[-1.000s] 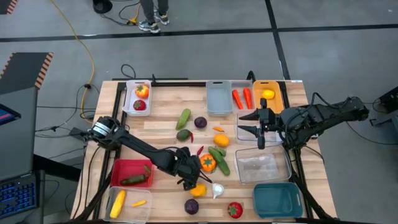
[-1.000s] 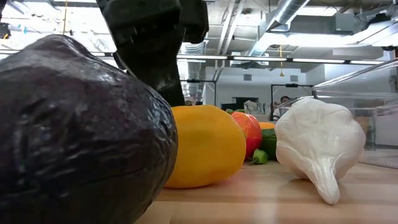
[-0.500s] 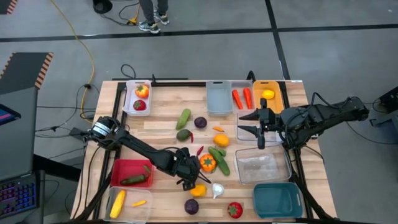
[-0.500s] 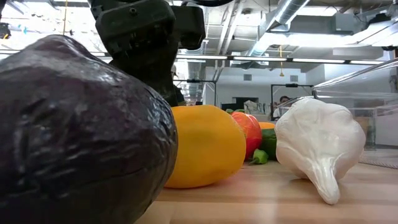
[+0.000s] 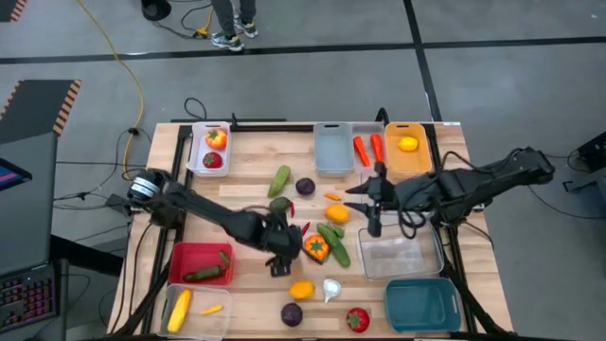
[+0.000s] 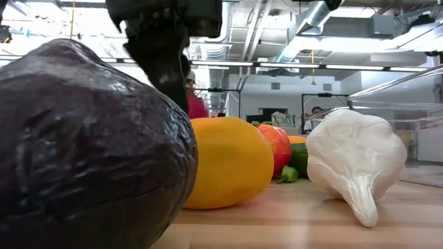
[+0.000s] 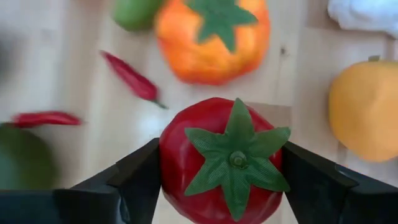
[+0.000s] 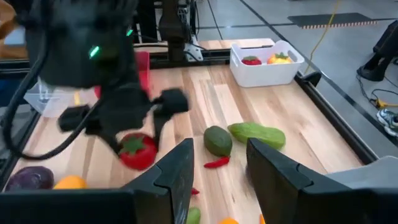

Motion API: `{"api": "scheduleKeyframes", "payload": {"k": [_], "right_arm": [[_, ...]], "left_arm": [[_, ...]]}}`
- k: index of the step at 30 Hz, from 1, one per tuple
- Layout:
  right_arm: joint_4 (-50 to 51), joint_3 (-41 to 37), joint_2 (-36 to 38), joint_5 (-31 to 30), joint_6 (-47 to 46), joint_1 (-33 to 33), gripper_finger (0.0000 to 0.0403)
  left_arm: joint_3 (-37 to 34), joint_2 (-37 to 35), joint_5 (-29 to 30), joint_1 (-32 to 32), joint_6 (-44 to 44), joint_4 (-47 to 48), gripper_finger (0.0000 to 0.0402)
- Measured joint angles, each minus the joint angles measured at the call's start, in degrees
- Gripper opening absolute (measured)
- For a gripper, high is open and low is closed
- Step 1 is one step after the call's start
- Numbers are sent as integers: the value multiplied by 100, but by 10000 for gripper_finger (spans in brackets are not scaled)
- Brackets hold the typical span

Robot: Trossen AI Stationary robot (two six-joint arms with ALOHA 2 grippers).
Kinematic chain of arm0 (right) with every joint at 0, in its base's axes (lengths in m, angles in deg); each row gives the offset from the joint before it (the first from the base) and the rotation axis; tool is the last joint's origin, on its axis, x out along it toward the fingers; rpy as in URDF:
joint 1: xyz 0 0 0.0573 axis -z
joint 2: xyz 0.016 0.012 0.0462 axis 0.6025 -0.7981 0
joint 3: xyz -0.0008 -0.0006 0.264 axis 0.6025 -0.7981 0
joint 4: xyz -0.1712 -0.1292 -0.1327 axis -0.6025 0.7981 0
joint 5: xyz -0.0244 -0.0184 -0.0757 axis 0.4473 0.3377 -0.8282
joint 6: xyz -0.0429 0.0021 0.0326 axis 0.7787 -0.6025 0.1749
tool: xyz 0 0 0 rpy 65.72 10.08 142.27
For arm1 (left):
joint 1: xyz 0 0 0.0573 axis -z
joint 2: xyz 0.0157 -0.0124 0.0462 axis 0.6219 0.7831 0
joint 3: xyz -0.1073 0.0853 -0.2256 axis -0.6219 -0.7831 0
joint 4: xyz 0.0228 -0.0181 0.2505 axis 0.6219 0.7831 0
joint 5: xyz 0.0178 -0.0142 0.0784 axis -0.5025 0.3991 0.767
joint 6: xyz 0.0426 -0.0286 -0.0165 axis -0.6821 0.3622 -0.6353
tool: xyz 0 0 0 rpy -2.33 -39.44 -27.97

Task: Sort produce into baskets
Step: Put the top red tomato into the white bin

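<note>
1. Tomato [image 7: 224, 162], red with a green leafy cap, sits clamped between the left gripper's [image 7: 221, 177] two dark fingers, held above the wooden table [image 5: 246, 156] near its middle; the right wrist view shows it lifted clear of the boards [image 8: 138, 151].
2. Below the held tomato lie an orange pepper [image 7: 212, 38] with a green stem, two small red chillies [image 7: 132, 77], and a yellow-orange lemon [image 7: 364, 109] off to one side.
3. In the high view the left gripper [image 5: 277, 254] is just beside the orange pepper [image 5: 316, 248], with a green cucumber [image 5: 333, 244] on the pepper's far side.
4. Garlic [image 5: 330, 289], a purple round [image 5: 292, 314] and another red tomato [image 5: 357, 320] rest near the table's front edge.
5. The red basket [image 5: 194, 256] at the left holds a dark green chilli pepper; the white basket [image 5: 197, 152] at the back left holds a tomato and a pepper.
6. The right gripper [image 5: 373, 201] hovers with its jaws spread, empty, over the table just behind the clear basket [image 5: 402, 256].
7. A teal basket [image 5: 422, 305] stands at the front right corner.
</note>
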Motion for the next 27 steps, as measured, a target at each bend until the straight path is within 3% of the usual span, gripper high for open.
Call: {"api": "scheduleKeyframes", "payload": {"k": [6,13,21,27], "right_arm": [[-108,0,-264,-2,-1,2,176],[-130,0,-495,8,-48,33,176],[-151,0,-913,4,-49,83,176],[-163,0,-1048,7,-48,83,176]], "left_arm": [[4,-949,476,-603,-593,1128,269],[-105,-2103,1198,-1799,-1032,2178,271],[-877,-3052,1290,-3767,-1498,2144,272],[-1717,-3319,1239,-5148,-1654,1899,272]]}}
